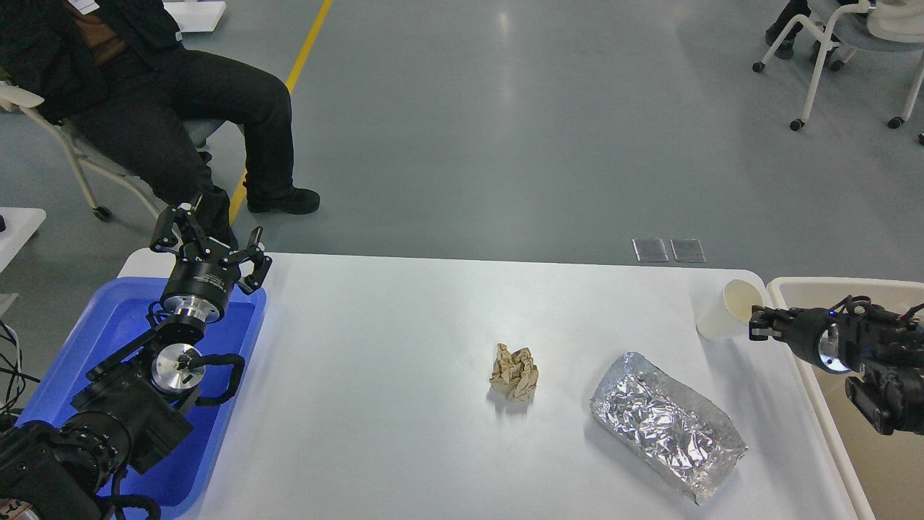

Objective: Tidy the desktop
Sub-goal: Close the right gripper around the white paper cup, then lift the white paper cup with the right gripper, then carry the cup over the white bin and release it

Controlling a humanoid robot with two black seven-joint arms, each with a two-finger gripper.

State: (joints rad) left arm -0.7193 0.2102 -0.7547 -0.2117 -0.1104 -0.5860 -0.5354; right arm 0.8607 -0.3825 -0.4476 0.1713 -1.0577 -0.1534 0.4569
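Observation:
The white desktop (390, 339) holds a crumpled brown paper ball (514, 373) near its middle and a crumpled sheet of silver foil (668, 426) to the right of it. A white paper cup (724, 310) stands tilted at the far right corner, its mouth turned toward my right gripper (755, 325). That gripper is at the cup's rim and looks shut on it. My left gripper (211, 242) is open and empty, raised over the far end of the blue tray (108, 325).
A beige bin (830, 287) stands beside the desktop's right edge, under my right arm. A seated person (180, 101) is beyond the table's far left corner. Wheeled chairs stand far back on the right.

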